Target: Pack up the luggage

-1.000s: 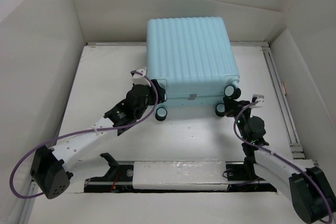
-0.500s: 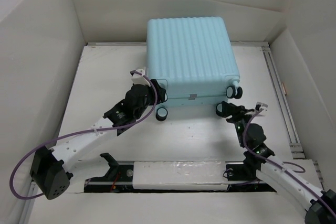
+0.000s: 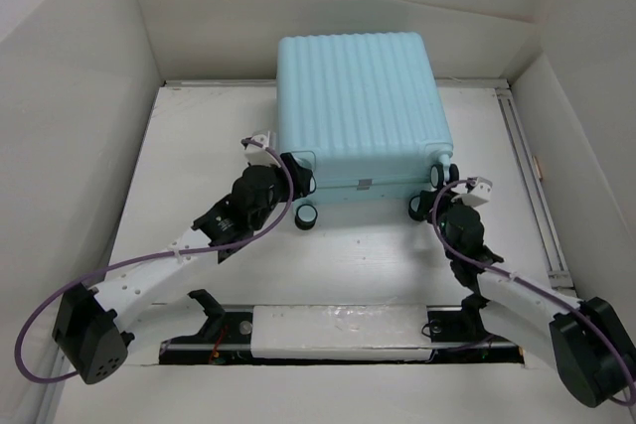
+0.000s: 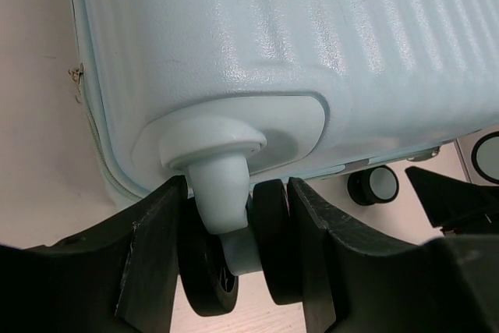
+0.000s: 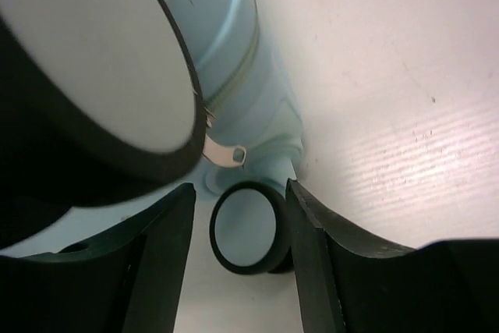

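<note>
Walls (image 3: 79, 96): You have white panels closing in the work area on the left, far and right sides.
Table (image 3: 199, 146): White top, carrying the suitcase and both arms.
Suitcase (image 3: 358, 106): Light blue and shut. It lies flat at the far centre of the table, ribbed shell up, wheels facing the arm bases.
Left claw (image 4: 238, 189): Your left claw is clenched on the left wheel (image 4: 273, 255) at the near-left corner, one finger against each side of the black tyres.
Right claw (image 5: 240, 193): Your right claw is released at the near-right corner. The right wheel (image 5: 245, 228) shows in the gap, clear of one finger.
Zip tab (image 5: 226, 154): Metal, hanging at the seam just above that wheel.
</note>
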You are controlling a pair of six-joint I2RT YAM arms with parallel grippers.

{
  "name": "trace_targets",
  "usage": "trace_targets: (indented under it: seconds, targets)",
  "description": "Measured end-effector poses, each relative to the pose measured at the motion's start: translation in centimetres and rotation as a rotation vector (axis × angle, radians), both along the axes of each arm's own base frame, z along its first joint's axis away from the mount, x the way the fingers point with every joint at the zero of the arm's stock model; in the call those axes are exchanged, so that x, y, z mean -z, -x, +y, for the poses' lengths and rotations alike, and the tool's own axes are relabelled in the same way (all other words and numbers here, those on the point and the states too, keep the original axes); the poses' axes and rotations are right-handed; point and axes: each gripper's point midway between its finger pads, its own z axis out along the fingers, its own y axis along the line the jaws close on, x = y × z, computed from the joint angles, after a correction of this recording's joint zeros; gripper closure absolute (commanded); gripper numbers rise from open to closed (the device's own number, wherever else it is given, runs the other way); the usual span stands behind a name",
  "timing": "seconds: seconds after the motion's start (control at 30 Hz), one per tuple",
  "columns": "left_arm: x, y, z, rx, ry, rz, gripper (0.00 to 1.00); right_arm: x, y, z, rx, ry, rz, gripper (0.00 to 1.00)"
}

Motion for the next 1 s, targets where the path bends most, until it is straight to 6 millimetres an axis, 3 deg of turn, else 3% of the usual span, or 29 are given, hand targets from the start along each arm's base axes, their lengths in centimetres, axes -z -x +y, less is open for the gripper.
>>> trace_targets:
  seconds: [0.1,0.13,0.37,0.63,0.67,0.87,1.0]
  targets:
    - [-0.1,0.0,0.0,0.001,0.013,-0.009,1.00,-1.0,-0.7,-0.2,-0.002,0.025,-0.045,0.46]
    - [-0.1,0.0,-0.1,0.002,0.018,-0.011,1.00,-1.1,-0.9,-0.2,-0.009,0.037,-0.050,0.52]
    - [-0.1,0.2,-0.3,0.005,0.046,-0.009,1.00,-0.6,-2.3,0.0,-0.078,0.104,-0.072,0.64]
    - [-0.1,0.1,-0.3,0.005,0.048,-0.010,1.00,-2.0,-3.1,0.7,-0.128,0.142,-0.145,0.57]
    - [-0.1,0.2,-0.3,0.006,0.048,-0.009,1.00,-2.4,-3.2,0.8,-0.133,0.148,-0.158,0.59]
    - [-0.2,0.1,-0.3,0.005,0.051,-0.013,1.00,-2.6,-3.8,1.0,-0.160,0.196,-0.168,0.99]
    - [-0.2,0.1,-0.3,0.002,0.050,-0.012,1.00,-2.5,-4.2,0.8,-0.149,0.202,-0.159,1.00]
